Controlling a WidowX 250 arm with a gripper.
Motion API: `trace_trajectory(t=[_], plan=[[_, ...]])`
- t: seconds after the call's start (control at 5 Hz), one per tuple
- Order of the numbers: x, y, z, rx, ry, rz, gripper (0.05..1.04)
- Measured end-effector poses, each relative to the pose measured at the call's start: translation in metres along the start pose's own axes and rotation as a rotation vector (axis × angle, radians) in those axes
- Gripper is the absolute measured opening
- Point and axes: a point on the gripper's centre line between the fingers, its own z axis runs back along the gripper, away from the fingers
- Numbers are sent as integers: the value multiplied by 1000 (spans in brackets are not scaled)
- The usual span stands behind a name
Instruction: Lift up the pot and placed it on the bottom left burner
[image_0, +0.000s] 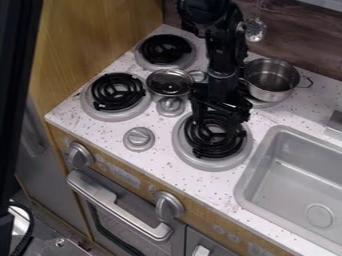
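Note:
The black gripper (219, 111) hangs over the front right burner (212, 140), its dark parts hard to separate from the black coil. A steel pot (272, 92) stands upright at the back right burner, behind the gripper and to its right, with its wire handle pointing right. Left of the gripper, between the burners, is a smaller shallow metal pan (169, 82). The bottom left burner (117, 92) has a black coil on a grey ring and bears nothing.
A back left burner (165, 51) lies near the wood panel. Stove knobs (139, 138) rise from the speckled counter (167, 145). The grey sink (294, 175) is at the right. A metal strainer (254, 30) hangs at the back wall, beside the arm.

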Motion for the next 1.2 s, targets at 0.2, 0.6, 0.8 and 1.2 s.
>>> trace_trajectory(t=[0.2,0.6,0.8,1.2], plan=[[-8,-1,-14,0,41,-2,997],[35,-32,-11,-35,-25,-150,998],[56,-43,2,-31,-96,-212,998],[72,-48,11,-1,-160,-268,998]])
